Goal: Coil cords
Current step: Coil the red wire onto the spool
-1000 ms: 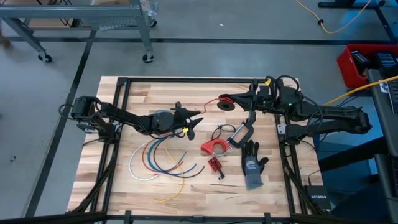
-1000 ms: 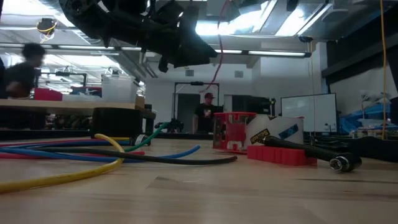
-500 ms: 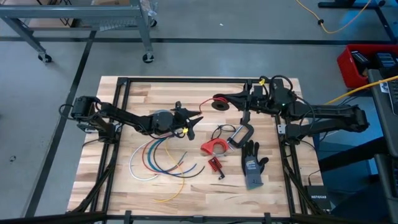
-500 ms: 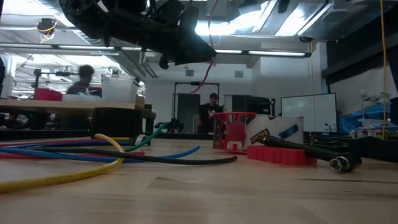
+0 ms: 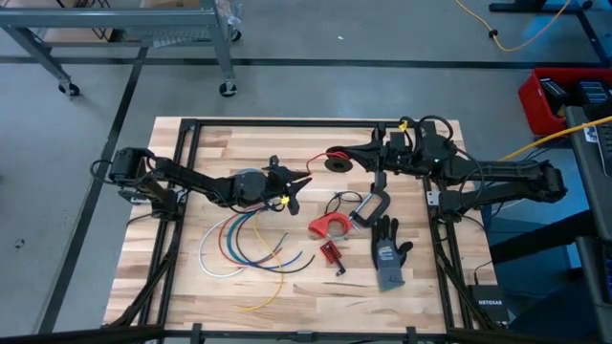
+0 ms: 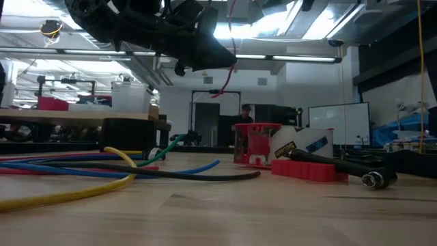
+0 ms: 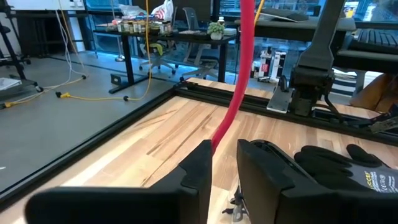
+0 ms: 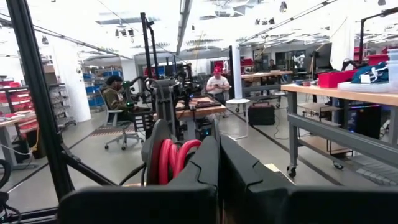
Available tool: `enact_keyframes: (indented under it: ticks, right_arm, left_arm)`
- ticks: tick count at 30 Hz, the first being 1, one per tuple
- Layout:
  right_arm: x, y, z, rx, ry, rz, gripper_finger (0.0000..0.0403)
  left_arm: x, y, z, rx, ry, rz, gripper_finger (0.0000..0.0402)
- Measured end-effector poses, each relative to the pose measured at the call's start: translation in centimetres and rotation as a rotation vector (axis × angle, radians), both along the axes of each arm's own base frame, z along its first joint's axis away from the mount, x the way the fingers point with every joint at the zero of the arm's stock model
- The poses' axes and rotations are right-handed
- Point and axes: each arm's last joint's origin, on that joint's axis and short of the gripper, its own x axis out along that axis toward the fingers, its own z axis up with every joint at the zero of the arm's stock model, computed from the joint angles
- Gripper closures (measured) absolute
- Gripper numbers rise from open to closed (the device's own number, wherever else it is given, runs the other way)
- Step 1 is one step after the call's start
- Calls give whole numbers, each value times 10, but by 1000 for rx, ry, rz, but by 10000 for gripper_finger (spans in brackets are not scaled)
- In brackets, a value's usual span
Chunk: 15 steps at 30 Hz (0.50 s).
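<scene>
The wooden tabletop (image 5: 191,296) carries both dark arms, one reaching in from each side. The left pincer (image 5: 298,183) sits near the middle, its fingers (image 7: 193,174) narrowed around the red cord (image 7: 239,74), which runs up between them; whether they actually press it I cannot tell. The right pincer (image 5: 337,156) is at the far edge, shut on a coil of red cord (image 8: 171,158); the cord spans the gap between the two pincers. A grey glove (image 5: 388,253) lies toward the right near side. Loose cords (image 5: 239,244), white, blue, red, green and yellow, curve on the tabletop below the left pincer. Beside them lie a black clamp (image 5: 368,207), a red tape dispenser (image 5: 328,227) and a small red part (image 5: 331,252).
</scene>
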Motion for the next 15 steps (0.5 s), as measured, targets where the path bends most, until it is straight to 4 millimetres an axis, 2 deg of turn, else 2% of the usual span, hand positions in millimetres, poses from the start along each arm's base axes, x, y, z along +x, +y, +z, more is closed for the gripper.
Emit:
enact_keyframes:
  ticks: [7, 15]
  right_arm:
    - [0, 1, 0, -4, 1, 18, 400]
    - [0, 1, 0, -7, 4, 35, 400]
  left_arm:
    - [0, 1, -1, 0, 10, 4, 340]
    - [0, 6, -1, -8, 5, 21, 308]
